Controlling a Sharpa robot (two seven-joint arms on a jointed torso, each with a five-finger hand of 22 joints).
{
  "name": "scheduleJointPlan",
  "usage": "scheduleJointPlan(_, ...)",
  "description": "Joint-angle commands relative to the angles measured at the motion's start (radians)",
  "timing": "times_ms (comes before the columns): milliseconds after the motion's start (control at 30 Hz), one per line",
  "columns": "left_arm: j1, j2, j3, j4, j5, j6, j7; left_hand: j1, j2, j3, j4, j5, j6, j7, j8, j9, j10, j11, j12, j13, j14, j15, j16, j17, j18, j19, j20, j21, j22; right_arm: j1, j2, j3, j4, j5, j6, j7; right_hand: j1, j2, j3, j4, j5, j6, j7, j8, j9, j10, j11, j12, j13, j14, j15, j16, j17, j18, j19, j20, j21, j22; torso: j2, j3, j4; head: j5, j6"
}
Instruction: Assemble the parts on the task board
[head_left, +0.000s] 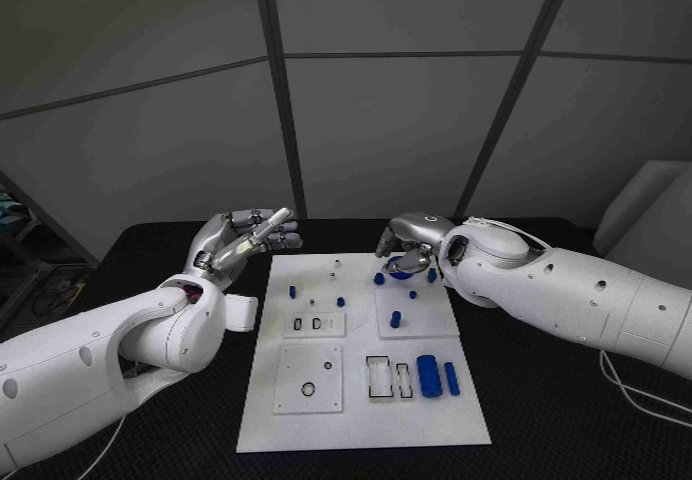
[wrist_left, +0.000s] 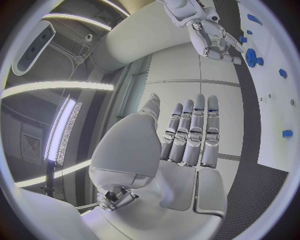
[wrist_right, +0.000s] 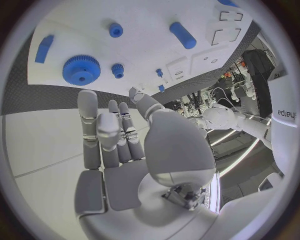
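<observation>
Right hand (head_left: 410, 250) hovered over the far right part of the task board (head_left: 361, 425), fingers apart and holding nothing, just above the blue gear (wrist_right: 81, 69); left hand (head_left: 245, 238) was raised off the board's far left corner, fingers straight and close together, also holding nothing; risk as judged: the right hand's fingers could knock the gear or the small blue pegs (head_left: 340, 300) standing close by when closing, since the parts sat crowded there; a poor pinch on the thin gear could let it slip or tilt; recesses: near-right slots lay beside a blue cylinder (head_left: 428, 376) and a slimmer blue bar (head_left: 451, 378), both lying on the board; whether the near-left square plate's (head_left: 309, 379) ring hole held anything could not be told
</observation>
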Motion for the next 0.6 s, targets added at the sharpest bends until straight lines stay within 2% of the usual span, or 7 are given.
scheduleJointPlan(33, 0.002, -0.002, 0.001, 0.005, -0.008, 0.016, 0.0, -0.01, 0.0, -0.005, -0.005, 0.003, 0.002, 0.006, -0.009, -0.002, 0.002, 0.008, -0.005, -0.001, -0.006, 0.001, -0.006, -0.001, 0.005, -0.005, 0.007, -0.007, -0.002, 0.003, 0.008, 0.001, 0.002, -0.042, 0.061, -0.031, 0.005, -0.009, 0.0, 0.01, 0.002, -0.006, 0.005, -0.004, 0.001, -0.012, -0.001, -0.005, 0.001, 0.043, 0.003, 0.027, 0.027, -0.018, 0.007, 0.002, 0.024, 0.029, 0.009, -0.0015, 0.0031, -0.002, 0.0)
scheduleJointPlan(367, 0.002, -0.007, 0.001, 0.01, -0.008, 0.016, -0.001, -0.011, 0.001, -0.008, -0.008, 0.002, 0.001, 0.008, -0.014, -0.002, 0.001, 0.01, -0.011, -0.001, -0.009, 0.003, -0.013, -0.002, 0.005, -0.007, 0.008, -0.01, -0.004, 0.003, 0.027, -0.001, -0.017, -0.046, 0.068, -0.032, 0.017, -0.014, -0.004, 0.019, 0.001, -0.047, 0.001, -0.008, -0.002, -0.019, 0.001, -0.003, 0.003, 0.046, 0.006, 0.107, 0.112, -0.03, 0.028, 0.006, 0.099, 0.123, 0.009, -0.0016, 0.0044, -0.001, -0.003)
scheduleJointPlan(433, 0.002, -0.008, 0.001, 0.011, -0.008, 0.016, -0.001, -0.011, 0.001, -0.008, -0.008, 0.002, 0.001, 0.008, -0.014, -0.002, 0.001, 0.01, -0.011, -0.001, -0.009, 0.003, -0.013, -0.002, 0.005, -0.007, 0.008, -0.01, -0.004, 0.003, 0.032, -0.003, -0.023, -0.046, 0.07, -0.032, 0.021, -0.013, -0.002, 0.02, 0.001, -0.054, 0.0, -0.007, -0.002, -0.018, 0.002, -0.003, 0.003, 0.047, 0.006, 0.123, 0.13, -0.033, 0.035, 0.006, 0.115, 0.144, 0.011, -0.002, 0.005, -0.001, -0.003)
scheduleJointPlan(467, 0.002, -0.009, 0.001, 0.012, -0.008, 0.016, -0.001, -0.011, 0.002, -0.008, -0.008, 0.002, 0.002, 0.008, -0.014, -0.002, 0.001, 0.01, -0.011, -0.001, -0.009, 0.004, -0.014, -0.002, 0.005, -0.007, 0.008, -0.01, -0.004, 0.003, 0.036, -0.005, -0.027, -0.046, 0.07, -0.032, 0.023, -0.013, -0.001, 0.02, 0.001, -0.057, -0.001, -0.007, -0.001, -0.018, 0.002, -0.003, 0.003, 0.047, 0.006, 0.128, 0.135, -0.034, 0.035, 0.007, 0.12, 0.149, 0.011, -0.0008, 0.0039, 0.0, -0.003)
scheduleJointPlan(600, 0.002, -0.01, 0.001, 0.016, -0.008, 0.018, -0.001, -0.011, 0.002, -0.008, -0.008, 0.002, 0.002, 0.008, -0.014, -0.002, 0.001, 0.01, -0.011, -0.001, -0.009, 0.004, -0.014, -0.002, 0.005, -0.007, 0.008, -0.01, -0.004, 0.002, 0.046, -0.009, -0.036, -0.048, 0.072, -0.032, 0.028, -0.012, 0.002, 0.019, 0.001, -0.063, -0.002, -0.007, -0.001, -0.02, 0.003, -0.004, 0.003, 0.047, 0.006, 0.139, 0.146, -0.035, 0.037, 0.007, 0.129, 0.161, 0.012, -0.0002, 0.0048, 0.002, -0.009)
